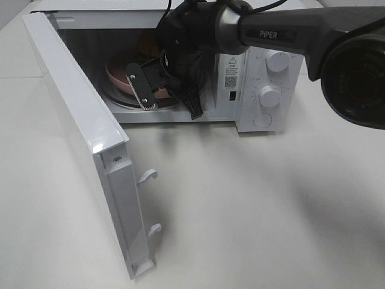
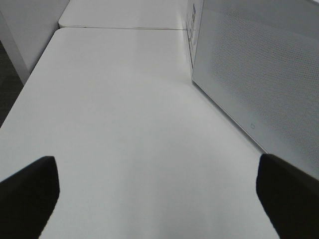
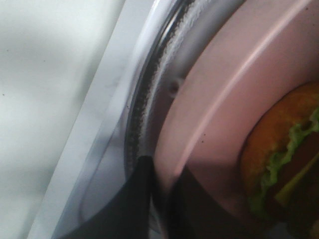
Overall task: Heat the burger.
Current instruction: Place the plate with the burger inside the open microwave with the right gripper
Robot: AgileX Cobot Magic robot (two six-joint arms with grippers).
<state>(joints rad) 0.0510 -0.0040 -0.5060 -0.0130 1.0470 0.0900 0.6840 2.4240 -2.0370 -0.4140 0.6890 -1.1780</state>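
Pink plate (image 3: 214, 114) holds the burger (image 3: 279, 144) inside the open microwave (image 1: 240, 72); I see my right gripper (image 3: 159, 172) pinched on its rim, my left gripper (image 2: 157, 186) spread wide above the table (image 2: 124, 99).

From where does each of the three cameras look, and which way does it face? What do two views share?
Exterior high: above the table, facing down at the open microwave; the right arm reaches inside.
Left wrist: on the left arm, facing along the table beside the microwave door; the left gripper shows, open.
Right wrist: inside the microwave, close to the pink plate and burger; the right gripper pinches the plate's rim.
Shared: exterior high and right wrist both show the plate.
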